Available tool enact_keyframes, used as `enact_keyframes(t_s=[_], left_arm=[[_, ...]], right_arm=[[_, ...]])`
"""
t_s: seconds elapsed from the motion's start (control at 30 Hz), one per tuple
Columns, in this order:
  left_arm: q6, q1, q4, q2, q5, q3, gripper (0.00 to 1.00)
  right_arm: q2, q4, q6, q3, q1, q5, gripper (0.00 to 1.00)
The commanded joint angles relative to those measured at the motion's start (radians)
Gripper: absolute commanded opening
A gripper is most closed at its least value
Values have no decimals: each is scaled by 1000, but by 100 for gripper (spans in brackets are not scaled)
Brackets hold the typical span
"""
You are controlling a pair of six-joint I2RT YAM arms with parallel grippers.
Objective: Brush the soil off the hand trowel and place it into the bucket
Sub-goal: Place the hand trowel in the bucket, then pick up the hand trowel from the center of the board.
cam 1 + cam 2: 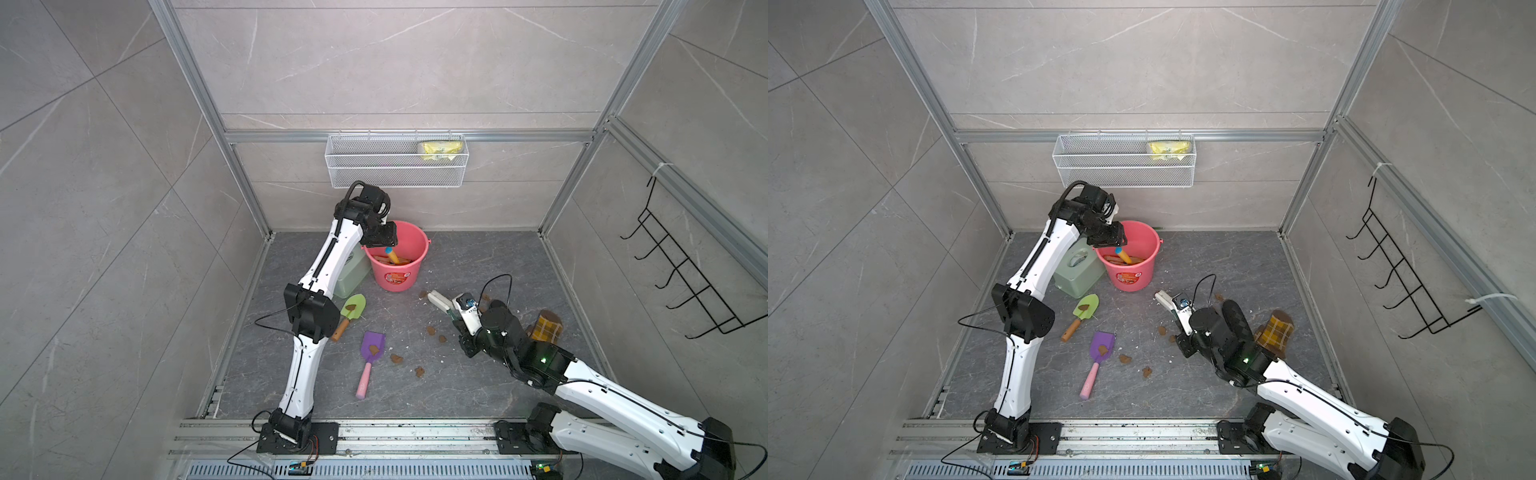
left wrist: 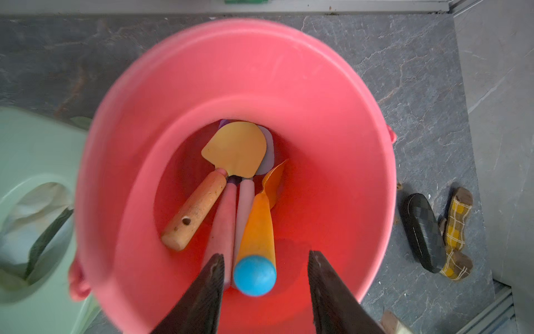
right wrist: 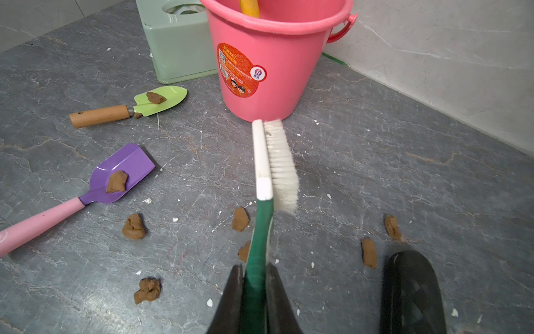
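Observation:
The pink bucket point(image 1: 409, 245) stands at the back and holds several hand trowels. My left gripper point(image 2: 266, 253) hangs open over it, and the orange trowel point(image 2: 258, 228) with the blue cap stands loose between its jaws. A green trowel point(image 1: 354, 307) and a purple trowel point(image 1: 371, 347) lie on the floor, each with a lump of soil point(image 3: 116, 181) on its blade. More soil point(image 1: 397, 358) lies scattered about. My right gripper point(image 3: 254, 267) is shut on the green handle of a white brush point(image 3: 278, 162), held above the floor near the bucket.
A sage-green tissue box point(image 1: 353, 276) sits against the bucket's left side. A black case point(image 2: 423, 231) and a plaid sock point(image 1: 546, 328) lie on the right. On the back wall hangs a wire basket point(image 1: 374, 166), and a black hook rack point(image 1: 685, 282) on the right wall.

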Motion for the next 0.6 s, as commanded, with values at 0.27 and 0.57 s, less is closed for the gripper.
enact_keyframes(t_s=[0.27,0.57], left_arm=[[-93,-39,217,-596,11,-684,44],[-261,-128,325,-1042,-75,-1364,46]], right_arm=[[-29,-31,101,46,-13,-30,0],[-96,-117,113,66,-14,-14,0]])
